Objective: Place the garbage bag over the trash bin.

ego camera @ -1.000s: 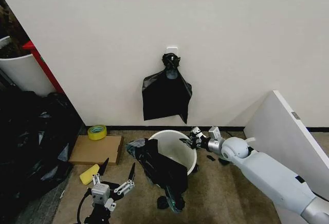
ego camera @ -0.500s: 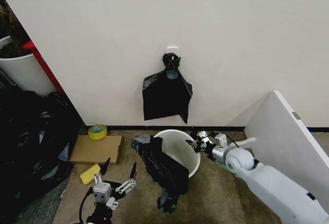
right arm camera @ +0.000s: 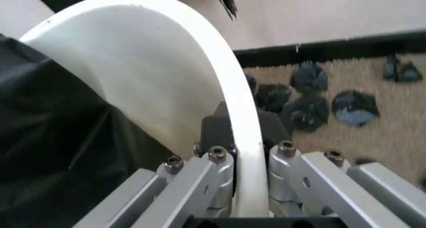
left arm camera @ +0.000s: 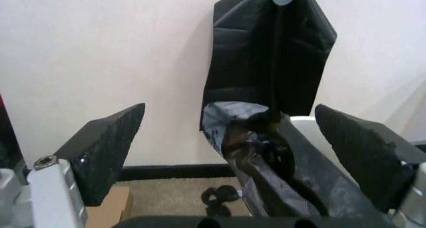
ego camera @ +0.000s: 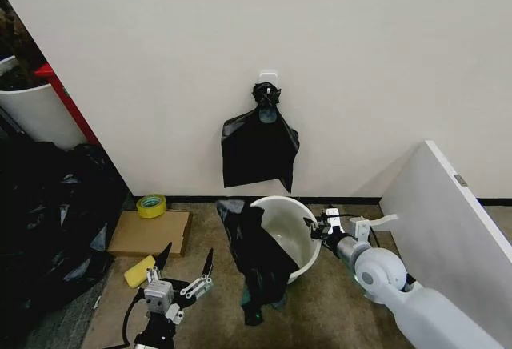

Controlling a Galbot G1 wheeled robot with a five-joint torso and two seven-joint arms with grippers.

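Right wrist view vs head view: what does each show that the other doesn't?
Right wrist only: right gripper shut on the bin's rim, one finger inside, one outside; dark scraps on the carpet.
Head only: left gripper open, low at left; hanging knotted bundle; tape roll; cardboard.
Both: white bin, tilted in the head view, with the bag draped over its left side.

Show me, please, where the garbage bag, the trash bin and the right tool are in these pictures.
garbage bag (ego camera: 258, 265): head view, its draped middle.
trash bin (ego camera: 296, 241): head view, bare inner wall.
right tool (right arm camera: 244, 160): right wrist view, at the clamped bin rim.
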